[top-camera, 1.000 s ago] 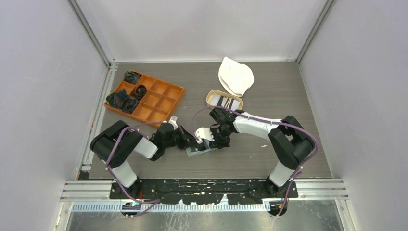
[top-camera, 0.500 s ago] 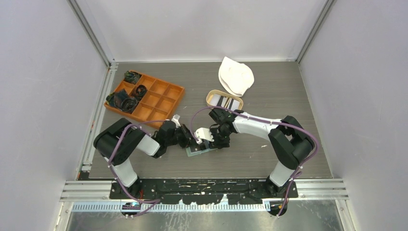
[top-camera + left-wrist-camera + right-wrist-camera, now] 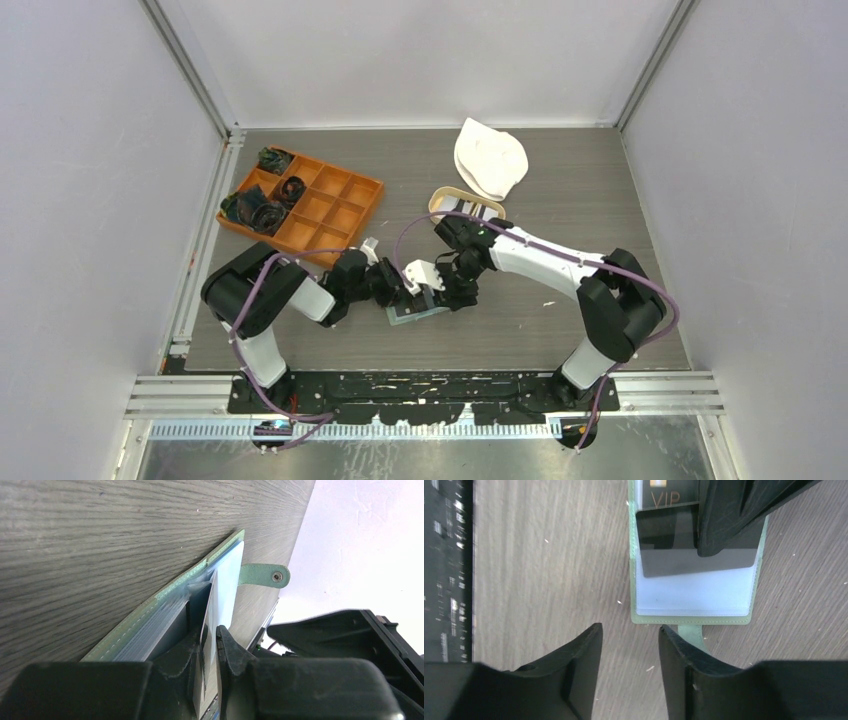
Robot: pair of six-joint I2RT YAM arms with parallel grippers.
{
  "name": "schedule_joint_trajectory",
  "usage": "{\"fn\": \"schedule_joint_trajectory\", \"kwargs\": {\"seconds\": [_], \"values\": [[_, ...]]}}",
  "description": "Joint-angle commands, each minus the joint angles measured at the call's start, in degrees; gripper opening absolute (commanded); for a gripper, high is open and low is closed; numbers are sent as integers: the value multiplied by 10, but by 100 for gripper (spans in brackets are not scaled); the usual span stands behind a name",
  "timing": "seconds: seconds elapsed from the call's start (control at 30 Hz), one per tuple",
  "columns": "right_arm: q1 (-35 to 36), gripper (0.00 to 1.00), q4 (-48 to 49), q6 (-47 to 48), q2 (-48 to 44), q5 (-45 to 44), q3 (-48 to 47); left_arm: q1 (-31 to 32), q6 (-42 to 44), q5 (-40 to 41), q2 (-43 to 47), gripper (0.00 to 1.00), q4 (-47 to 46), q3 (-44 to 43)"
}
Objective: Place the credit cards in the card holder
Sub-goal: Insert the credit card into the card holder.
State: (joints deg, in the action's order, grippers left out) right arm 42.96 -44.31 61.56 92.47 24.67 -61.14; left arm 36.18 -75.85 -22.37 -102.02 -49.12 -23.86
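Card holder (image 3: 694,597) lies open on the bench (image 3: 549,555); a black card (image 3: 669,550) stands between the jaws of the left end effector (image 3: 209,630), grip unclear; right end effector (image 3: 630,630) released.

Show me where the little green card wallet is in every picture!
Top view: the card holder lies flat, just below the middle of the picture.
Left wrist view: the card holder is seen nearly edge-on, slanting from bottom left up to the upper middle.
Right wrist view: the card holder is at the upper middle, lying open with its pockets showing.
Shared landmark: its green snap tab, in both wrist views; too small to pick out from the top.
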Motion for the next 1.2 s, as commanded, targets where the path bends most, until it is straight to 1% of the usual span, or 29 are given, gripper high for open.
{"fn": "schedule_joint_trajectory", "kwargs": {"seconds": [0.0,0.07,0.17,0.2,0.23,0.37,0.53,0.9,1.03,1.17], "values": [[2,43,-23,-16,-42,83,-29,-5,19,-2,-14,17,25,6],[12,30,22,-54,-49,92,-21,-8,21,-3,-15,16,26,6],[49,9,147,-127,-49,46,7,-8,23,-5,-22,17,24,5],[63,4,181,-147,-46,26,12,-8,22,-7,-25,17,21,4],[78,2,210,-164,-37,9,12,-8,21,-8,-28,17,18,4],[128,1,262,-197,-2,-52,-4,-8,18,-12,-38,17,4,7],[155,1,296,-205,22,-101,4,-9,18,-13,-45,17,-6,9],[167,1,310,-183,67,-161,11,-10,12,-20,-63,19,-27,10],[166,1,312,-174,71,-185,18,-12,11,-23,-60,19,-29,11],[155,1,305,-173,67,-188,24,-18,15,-25,-53,19,-24,15]]}}
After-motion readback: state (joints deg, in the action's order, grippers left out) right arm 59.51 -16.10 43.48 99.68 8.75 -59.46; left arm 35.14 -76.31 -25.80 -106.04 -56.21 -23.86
